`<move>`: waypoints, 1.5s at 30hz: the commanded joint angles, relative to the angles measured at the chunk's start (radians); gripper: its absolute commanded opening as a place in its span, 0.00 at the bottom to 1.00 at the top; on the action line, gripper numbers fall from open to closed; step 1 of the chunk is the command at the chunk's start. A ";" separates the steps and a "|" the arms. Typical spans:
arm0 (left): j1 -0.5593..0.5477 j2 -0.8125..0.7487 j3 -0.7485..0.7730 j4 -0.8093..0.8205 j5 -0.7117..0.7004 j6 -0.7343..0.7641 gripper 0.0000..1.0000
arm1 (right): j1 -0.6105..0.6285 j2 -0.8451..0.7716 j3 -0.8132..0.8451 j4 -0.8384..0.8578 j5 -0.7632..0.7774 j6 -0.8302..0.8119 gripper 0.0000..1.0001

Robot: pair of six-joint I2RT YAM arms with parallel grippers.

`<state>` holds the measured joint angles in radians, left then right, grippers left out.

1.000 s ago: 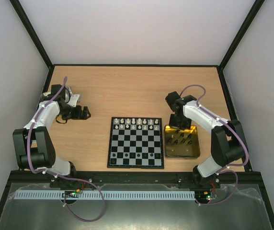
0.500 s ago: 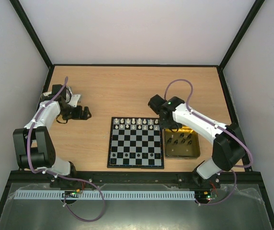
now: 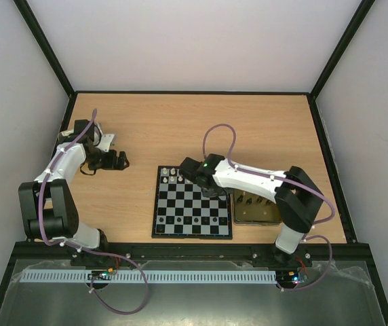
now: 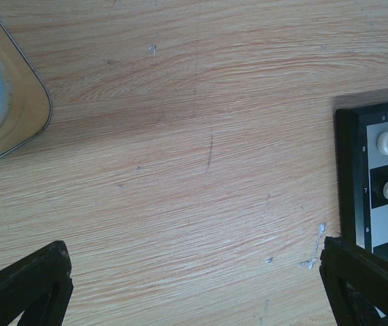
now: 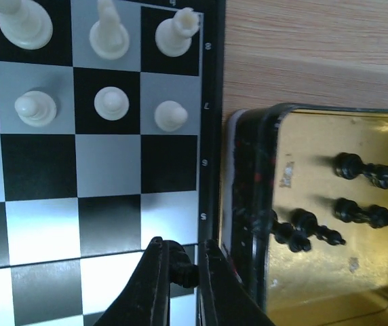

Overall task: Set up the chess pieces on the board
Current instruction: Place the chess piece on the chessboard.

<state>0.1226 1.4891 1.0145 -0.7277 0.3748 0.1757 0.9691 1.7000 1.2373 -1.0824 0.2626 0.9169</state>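
Note:
The board (image 3: 192, 204) lies at the table's front centre, with white chess pieces (image 3: 173, 175) on its two far rows. The right wrist view shows those white pieces (image 5: 34, 109) at close range. My right gripper (image 5: 180, 266) hangs over the board's right edge (image 5: 211, 156), shut on a small black chess piece (image 5: 182, 272). From above, the right gripper (image 3: 216, 191) is mostly hidden under its own arm. More black pieces (image 5: 302, 229) lie in the gold tin (image 5: 316, 278). My left gripper (image 3: 116, 160) rests open left of the board, its fingers (image 4: 24, 288) spread wide over bare wood.
The gold tin (image 3: 256, 216) sits against the board's right side, partly covered by the right arm. A silver lid (image 4: 7, 109) lies at the far left near the left gripper. The board's corner (image 4: 346, 170) shows in the left wrist view.
The right arm has swung left, from above the tin to the board's right edge, staying shut. The left arm has not moved.

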 commanded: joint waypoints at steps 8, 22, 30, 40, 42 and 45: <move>-0.005 -0.007 0.014 -0.015 -0.014 0.001 0.99 | 0.014 0.116 0.016 0.082 0.042 0.057 0.06; -0.006 -0.006 0.015 -0.013 -0.014 -0.001 0.99 | 0.033 0.140 0.010 0.098 0.027 0.076 0.10; -0.006 -0.009 0.013 -0.012 -0.013 -0.001 0.99 | 0.043 0.142 0.010 0.100 0.015 0.077 0.12; -0.006 -0.009 0.012 -0.012 -0.013 -0.001 0.99 | 0.044 0.134 0.014 0.109 -0.013 0.076 0.21; -0.006 -0.008 0.012 -0.012 -0.013 -0.001 0.99 | 0.043 0.129 0.013 0.114 -0.023 0.075 0.23; -0.006 -0.008 0.012 -0.012 -0.011 0.000 0.99 | 0.043 0.118 0.010 0.122 -0.036 0.074 0.23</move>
<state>0.1207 1.4891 1.0145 -0.7269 0.3618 0.1753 1.0039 1.8294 1.2373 -0.9718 0.2283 0.9745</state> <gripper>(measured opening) 0.991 0.228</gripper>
